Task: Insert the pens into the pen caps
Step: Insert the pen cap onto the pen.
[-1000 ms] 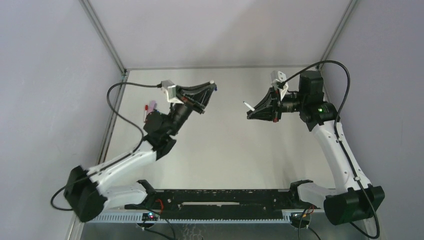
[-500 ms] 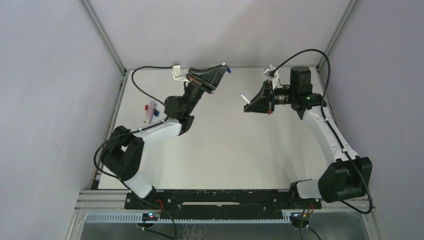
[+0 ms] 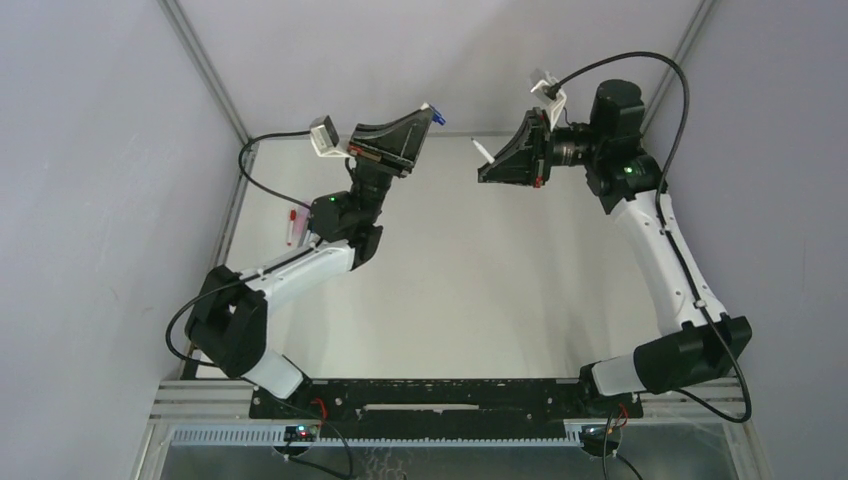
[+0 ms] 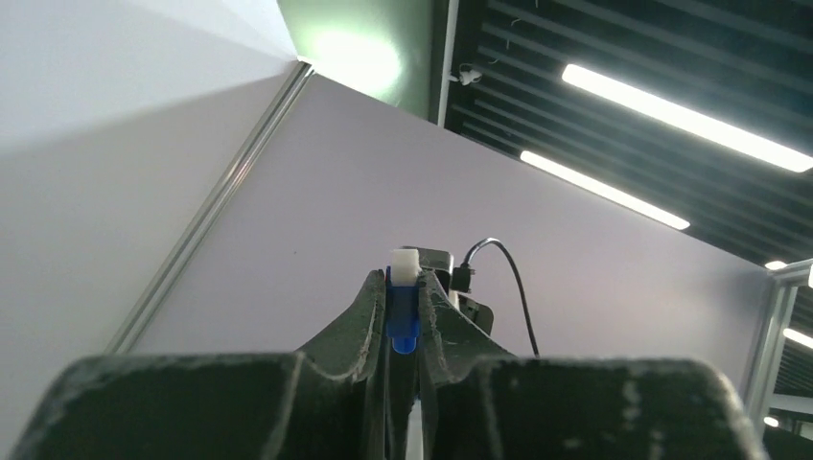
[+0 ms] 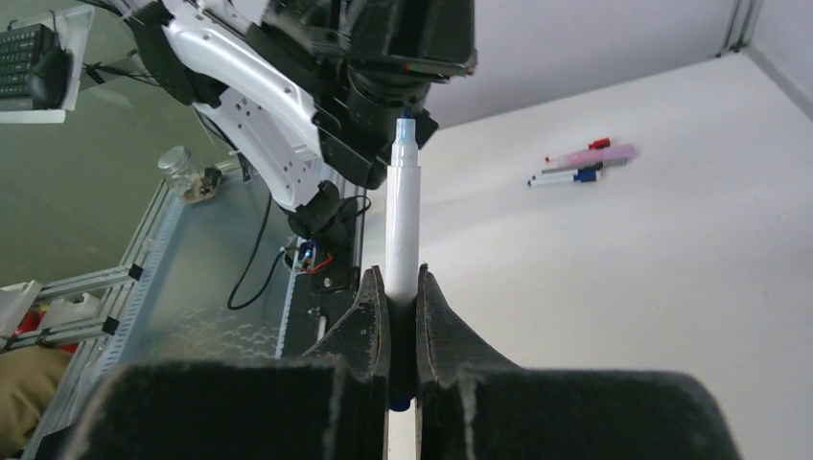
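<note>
My left gripper [image 3: 432, 112] is raised high over the far left of the table and is shut on a short blue cap [image 4: 403, 321] with a white end, seen in the left wrist view between the fingertips [image 4: 369, 297]. My right gripper [image 3: 484, 173] is raised at the far right, facing the left one, and is shut on a white-bodied pen [image 5: 401, 225] with a dark blue tip, which sticks out past the fingertips; it also shows in the top view [image 3: 480, 152]. The two grippers are apart, with a gap between cap and pen tip.
Other pens lie on the table at the left: a pink marker [image 5: 602, 154], a thin red pen [image 5: 578, 149] and a blue-and-white pen [image 5: 558, 176]. In the top view a red piece [image 3: 292, 225] and a pink piece show beside the left arm. Enclosure walls stand close behind both grippers.
Both arms have lifted and swung toward the back wall. The left gripper carried the blue cap up and the right gripper carried the pen up. Both grips are unchanged.
</note>
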Robot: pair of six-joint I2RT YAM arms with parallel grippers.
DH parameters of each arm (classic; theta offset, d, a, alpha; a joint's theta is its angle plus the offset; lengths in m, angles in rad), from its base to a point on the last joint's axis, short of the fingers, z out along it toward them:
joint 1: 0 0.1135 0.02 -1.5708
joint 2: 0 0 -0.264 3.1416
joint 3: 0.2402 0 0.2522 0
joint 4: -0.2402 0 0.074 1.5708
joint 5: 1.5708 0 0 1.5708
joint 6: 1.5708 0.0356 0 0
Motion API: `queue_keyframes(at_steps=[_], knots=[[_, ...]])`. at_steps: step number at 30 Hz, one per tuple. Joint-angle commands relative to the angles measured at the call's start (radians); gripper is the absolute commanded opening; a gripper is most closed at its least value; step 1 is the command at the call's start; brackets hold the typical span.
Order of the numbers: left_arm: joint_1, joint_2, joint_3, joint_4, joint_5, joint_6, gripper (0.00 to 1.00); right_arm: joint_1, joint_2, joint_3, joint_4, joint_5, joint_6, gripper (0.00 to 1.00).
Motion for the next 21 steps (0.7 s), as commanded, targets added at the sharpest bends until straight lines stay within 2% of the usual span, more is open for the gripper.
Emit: queue_keyframes(at_steps=[1,5,13,21], knots=[[-0.015,-0.034,0.014,0.039,0.017,-0.016,0.0,0.008,-0.04,0.058,-0.13,0.003,-0.027,0.0],[-0.02,-0.058,-0.045,0.04,-0.005,-0.007,0.0,0.016,-0.059,0.029,-0.139,-0.022,-0.046,0.0],[-0.071,-0.049,-0.025,0.04,0.061,0.015,0.0,0.047,-0.058,0.031,-0.17,-0.016,-0.088,0.0],[-0.084,-0.034,-0.011,0.04,0.08,0.031,0.0,0.05,-0.058,0.031,-0.146,-0.01,-0.058,0.0]])
